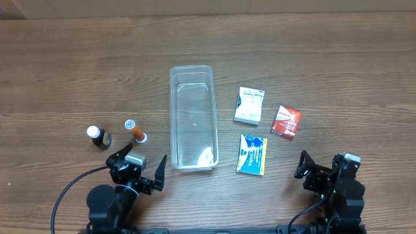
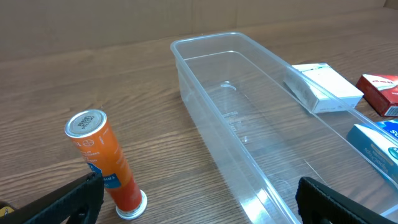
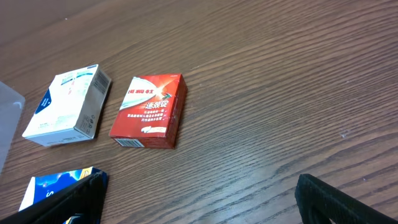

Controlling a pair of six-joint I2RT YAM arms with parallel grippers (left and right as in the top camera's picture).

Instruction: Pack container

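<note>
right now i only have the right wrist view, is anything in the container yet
Observer: No, the container is empty.
Operator: anything to pack that i can't see
Observer: Yes, an orange tube stands on the table to the left of the container.
Operator: that all
Observer: No, a small dark bottle with a white cap stands further left, beyond the tube.

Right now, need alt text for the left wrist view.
An empty clear container runs diagonally across a wood table, framed by the open left gripper. An orange tube stands left of it; a white box, a red box and a blue box lie to its right.
</note>
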